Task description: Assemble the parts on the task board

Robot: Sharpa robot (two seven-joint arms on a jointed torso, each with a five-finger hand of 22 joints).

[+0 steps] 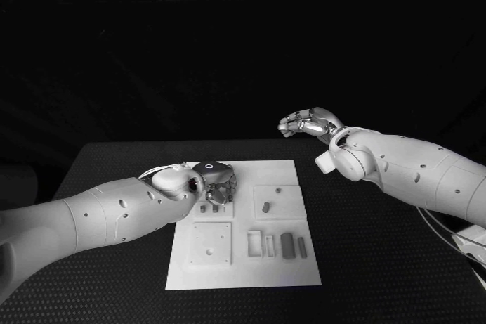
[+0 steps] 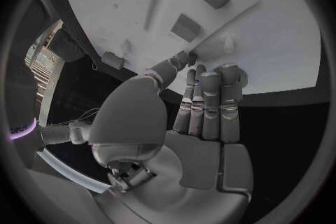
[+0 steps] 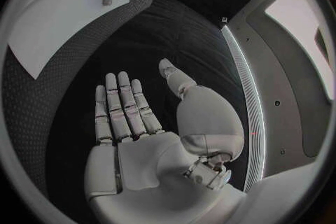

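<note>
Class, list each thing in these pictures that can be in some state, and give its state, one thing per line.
White task board: flat on the black table, partly under the left hand.
Small grey parts: several lying on the board, untouched, not yet assembled.
Left hand: low over the board's far left corner, fingers together; holds nothing visible.
Right hand: raised beyond the board, fingers partly curled, empty.

Dim, dark surroundings; white board glares (wrist views bend edges)
</note>
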